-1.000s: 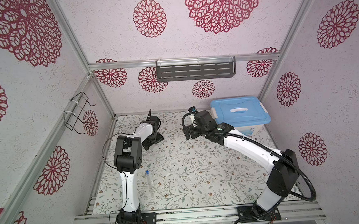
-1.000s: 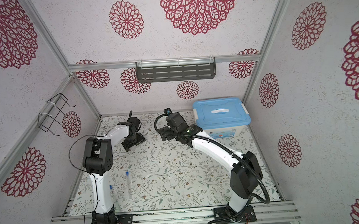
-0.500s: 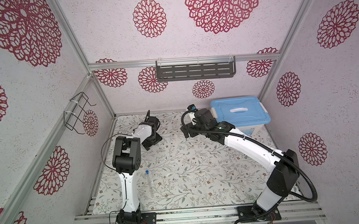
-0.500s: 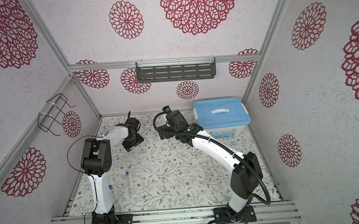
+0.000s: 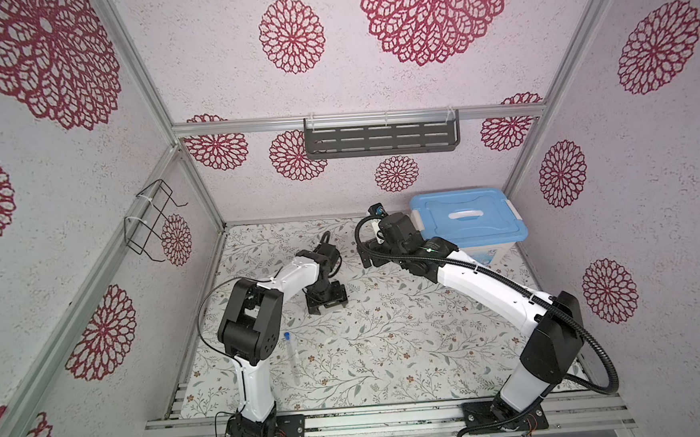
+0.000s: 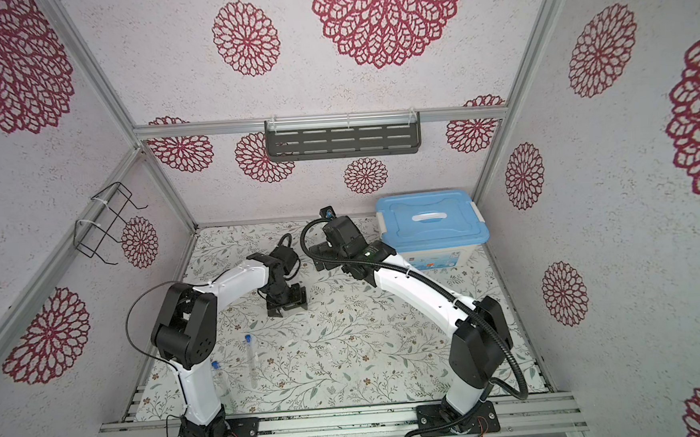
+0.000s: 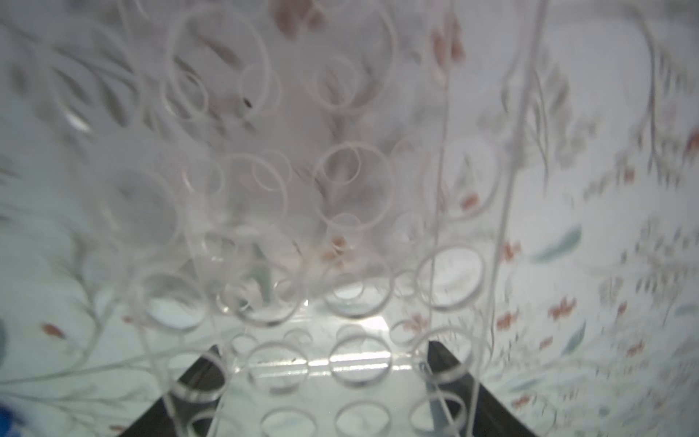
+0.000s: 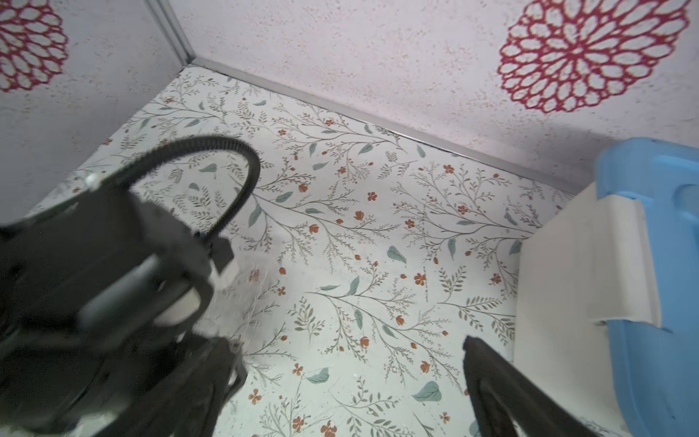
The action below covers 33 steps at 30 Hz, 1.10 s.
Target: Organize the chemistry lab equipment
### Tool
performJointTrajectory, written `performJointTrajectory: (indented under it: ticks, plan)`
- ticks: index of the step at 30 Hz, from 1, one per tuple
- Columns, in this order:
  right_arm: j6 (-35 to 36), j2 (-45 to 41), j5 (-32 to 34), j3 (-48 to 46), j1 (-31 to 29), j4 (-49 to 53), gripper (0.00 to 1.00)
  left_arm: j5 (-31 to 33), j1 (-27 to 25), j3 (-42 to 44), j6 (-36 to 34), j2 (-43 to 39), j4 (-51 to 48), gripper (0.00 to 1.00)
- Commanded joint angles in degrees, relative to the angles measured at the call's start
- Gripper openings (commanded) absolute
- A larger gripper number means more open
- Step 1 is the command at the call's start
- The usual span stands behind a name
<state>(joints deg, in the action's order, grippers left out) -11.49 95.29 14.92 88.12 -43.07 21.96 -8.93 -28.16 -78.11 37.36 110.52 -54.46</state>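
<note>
The clear tube rack (image 7: 302,227), with its rows of round holes, fills the left wrist view. My left gripper (image 7: 323,350) is shut on it, one dark finger against each side. In both top views that gripper (image 5: 326,306) (image 6: 287,308) points down at the mat's back-middle. A slim clear tube with a blue cap (image 5: 292,358) (image 6: 251,361) lies near the front left. A second such tube (image 6: 221,381) lies beside the left arm's base. My right gripper (image 5: 366,258) (image 8: 351,352) hangs open over bare mat, right of the left wrist.
A blue-lidded white box (image 5: 467,220) (image 8: 643,265) stands at the back right, close to my right gripper. A dark shelf (image 5: 381,139) hangs on the back wall and a wire holder (image 5: 152,219) on the left wall. The floral mat (image 5: 389,342) lies bare in its middle and right.
My left gripper's jaws have narrowed onto the rack, and the gripper has shifted a little right and toward the front. The right arm has barely moved.
</note>
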Motion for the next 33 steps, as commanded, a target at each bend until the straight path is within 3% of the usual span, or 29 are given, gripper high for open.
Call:
performJointTrajectory:
  ticks: [1,5,10,13,16,20,24,28,31,33]
  plan:
    - [-0.20,-3.34,7.16,-0.53,0.39,-1.71,0.99,-3.92,-3.86,1.99,-5.20,-3.32,-2.92,0.76]
    - [-5.71,-5.65,11.27,-3.55,2.36,-3.20,0.99,-2.78,-8.32,3.25,-8.29,-5.22,-2.32,0.76]
    - [-15.95,-10.67,7.99,-10.76,8.59,-6.52,0.99,-1.90,-10.04,3.77,-10.90,-4.79,-1.82,0.76]
    - [-19.16,-13.78,8.47,-15.32,10.81,-8.91,0.99,2.95,-10.90,2.00,-11.50,-3.29,-3.75,0.78]
    - [-19.37,-14.73,2.82,-17.38,12.71,-10.96,0.99,3.78,-11.55,-0.25,-11.86,-2.73,-6.11,0.87]
    - [-17.05,-14.61,0.04,-17.62,13.21,-10.77,0.99,2.52,-11.59,-0.32,-11.80,-6.08,-4.61,0.91]
    - [-10.58,-14.57,-8.22,-16.47,14.15,-11.91,0.98,2.71,-10.79,-1.64,-10.86,-10.50,-6.46,0.91]
    - [-6.48,-14.45,-11.37,-15.47,14.15,-12.22,0.92,0.27,-5.18,-1.14,-6.64,-17.22,-7.87,0.91]
    - [-5.52,-13.56,-13.23,-14.58,14.07,-11.22,0.90,6.46,-0.15,-2.82,-0.42,-20.18,-15.58,0.91]
    - [-5.56,-13.00,-13.77,-14.54,13.65,-10.81,0.90,7.09,2.22,-2.22,1.27,-21.88,-18.08,0.91]
